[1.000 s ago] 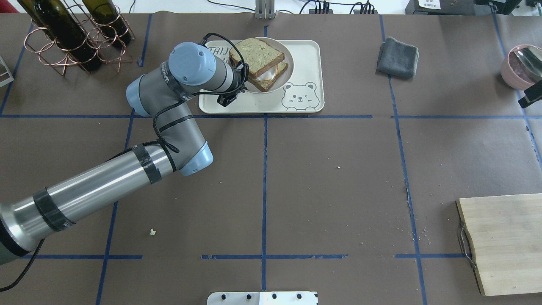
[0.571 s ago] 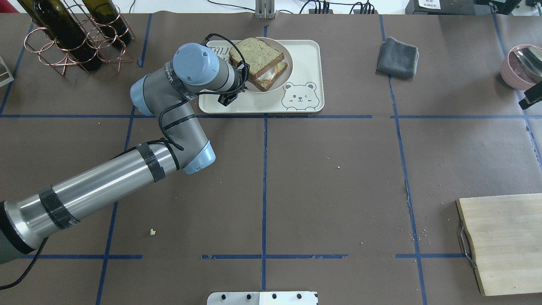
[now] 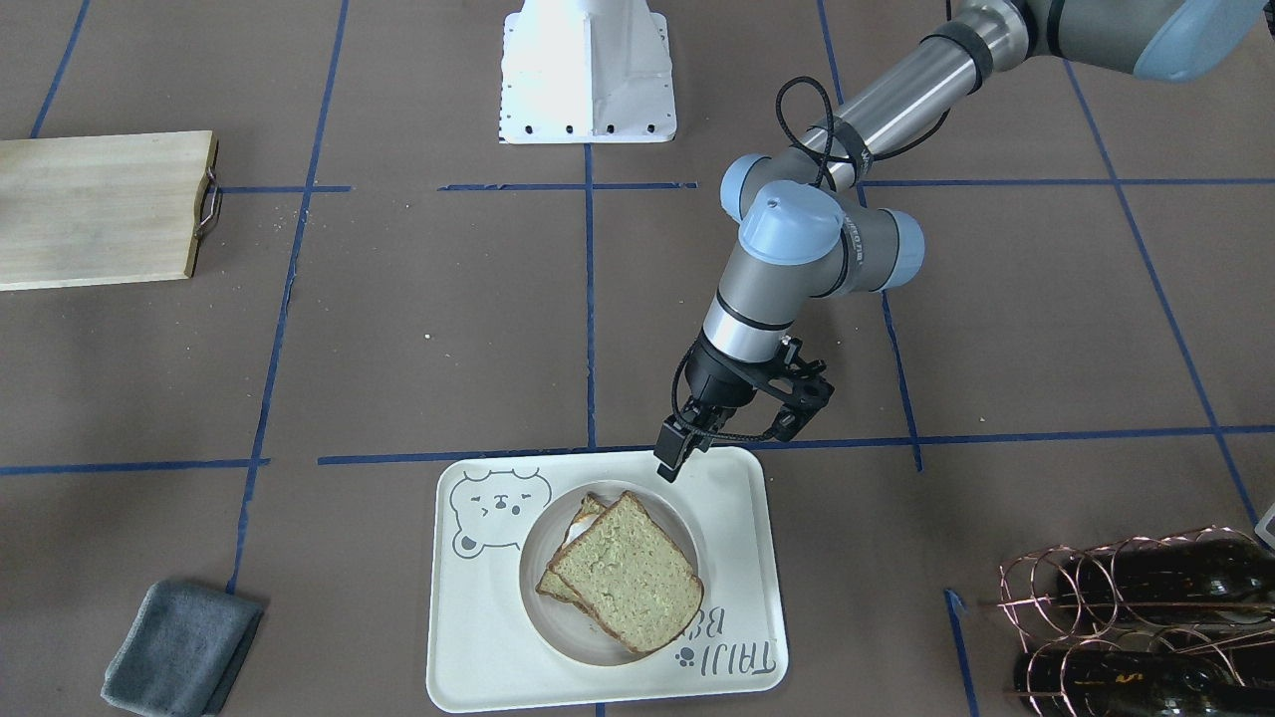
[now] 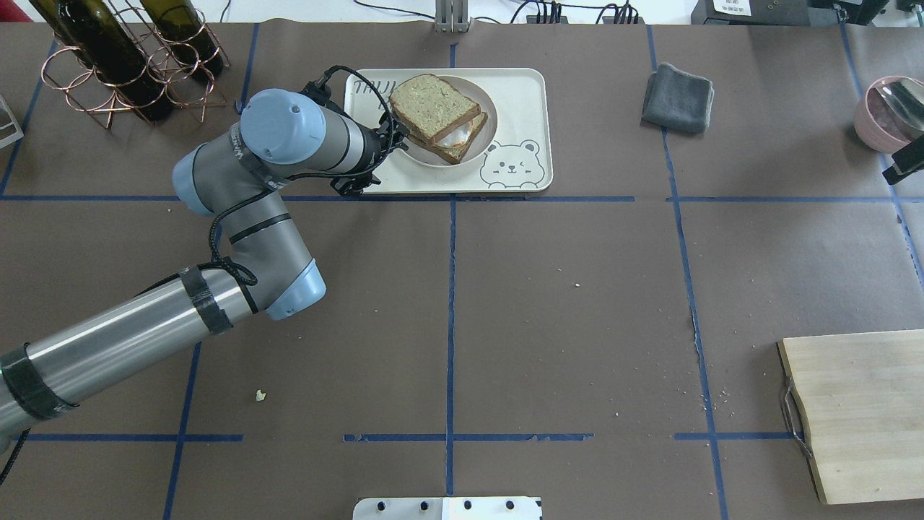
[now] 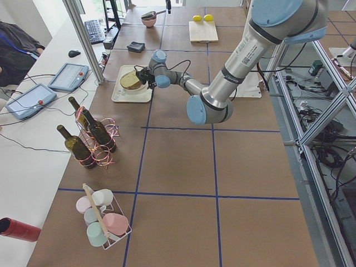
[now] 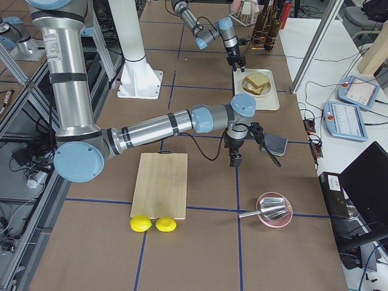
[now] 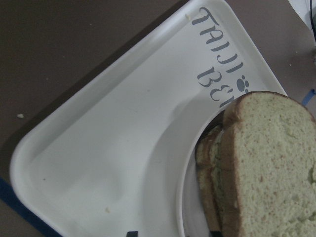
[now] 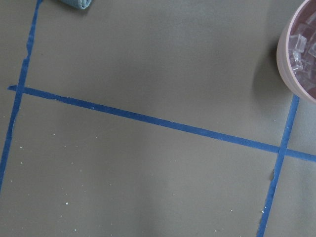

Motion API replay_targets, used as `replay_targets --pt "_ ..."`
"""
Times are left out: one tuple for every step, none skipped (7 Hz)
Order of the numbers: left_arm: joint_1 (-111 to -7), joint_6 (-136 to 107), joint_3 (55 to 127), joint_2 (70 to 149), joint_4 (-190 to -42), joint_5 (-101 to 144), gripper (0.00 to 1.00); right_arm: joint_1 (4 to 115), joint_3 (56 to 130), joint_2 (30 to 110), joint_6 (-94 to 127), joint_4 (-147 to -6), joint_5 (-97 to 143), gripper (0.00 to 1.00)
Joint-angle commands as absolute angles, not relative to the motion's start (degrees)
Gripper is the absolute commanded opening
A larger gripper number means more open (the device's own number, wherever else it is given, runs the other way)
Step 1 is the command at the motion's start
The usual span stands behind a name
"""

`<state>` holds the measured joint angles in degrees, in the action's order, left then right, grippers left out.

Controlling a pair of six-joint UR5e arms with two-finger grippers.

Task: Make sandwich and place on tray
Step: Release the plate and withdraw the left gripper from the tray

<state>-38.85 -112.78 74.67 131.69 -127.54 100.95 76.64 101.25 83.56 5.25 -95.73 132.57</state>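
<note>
The sandwich (image 4: 435, 108), two tan bread slices with white egg between them, lies on a small round white plate (image 4: 491, 115) on the cream bear tray (image 4: 520, 94). It also shows in the front view (image 3: 623, 573) and the left wrist view (image 7: 271, 158). My left gripper (image 4: 393, 137) hangs a little above the tray's near left part (image 3: 672, 453), beside the plate's rim. It is empty and its tips look apart. Only a black part of my right gripper (image 4: 906, 165) shows at the right edge, over bare table.
A wine rack with bottles (image 4: 123, 65) stands left of the tray. A grey cloth (image 4: 678, 97) lies to its right, and a pink bowl with a spoon (image 4: 888, 112) sits at the far right. A wooden cutting board (image 4: 859, 412) is at the front right.
My left arm has swung left and toward the front, and the wrist now covers less of the tray. The plate with the sandwich sits slightly nearer the tray's front edge.
</note>
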Motion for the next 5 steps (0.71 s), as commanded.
replay_targets --pt "-39.0 -105.2 84.8 125.7 -121.8 102.8 1.00 76.6 101.2 84.1 5.3 -95.8 132.5 1.00" --pt "-39.1 -96.2 92.7 120.8 -118.0 102.7 1.00 76.7 100.9 84.2 5.3 -95.8 132.5 1.00" --pt "-39.6 -87.5 97.3 117.5 -115.3 102.4 1.00 76.9 100.9 84.2 5.4 -95.8 132.5 1.00" --pt "-40.9 -83.2 99.1 115.5 -115.1 102.2 1.00 77.7 100.9 84.2 5.4 -95.8 132.5 1.00" --pt "-42.0 -78.5 103.5 111.3 -115.0 102.3 1.00 78.0 100.9 84.5 5.4 -95.8 132.5 1.00"
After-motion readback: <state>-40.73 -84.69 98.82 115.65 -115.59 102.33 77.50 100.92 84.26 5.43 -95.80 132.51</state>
